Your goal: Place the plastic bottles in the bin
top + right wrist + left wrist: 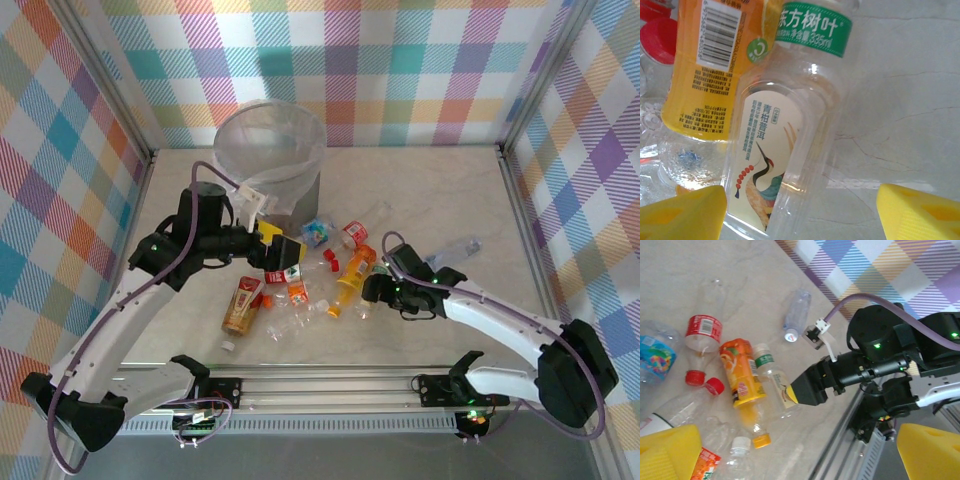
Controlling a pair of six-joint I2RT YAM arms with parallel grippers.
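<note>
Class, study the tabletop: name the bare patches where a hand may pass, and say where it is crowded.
Bare: the pale marble table right of the round grey lined bin, to the checked back wall. Crowded: the small plastic bottles clustered before the bin, mid-table.

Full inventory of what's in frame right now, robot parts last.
bin: 1, grey, clear liner, far side of table, left of centre
orange bottle: 1, orange, yellow label, mid-pile
crane-label bottle: 1, clear, green band, beside the orange bottle
brown bottle: 1, brown, pile's left edge
red-label bottle: 1, clear, far side of pile
blue-label bottle: 1, clear, by the bin's base
lone bottle: 1, clear, apart, right of pile
other bottles: several, mostly clear, near side of pile; count unclear
table: 1, pale marble
walls: 3, plaid multicolour
left gripper: 1, yellow pads, open, over the pile
right gripper: 1, yellow pads, open, astride the crane-label bottle
</note>
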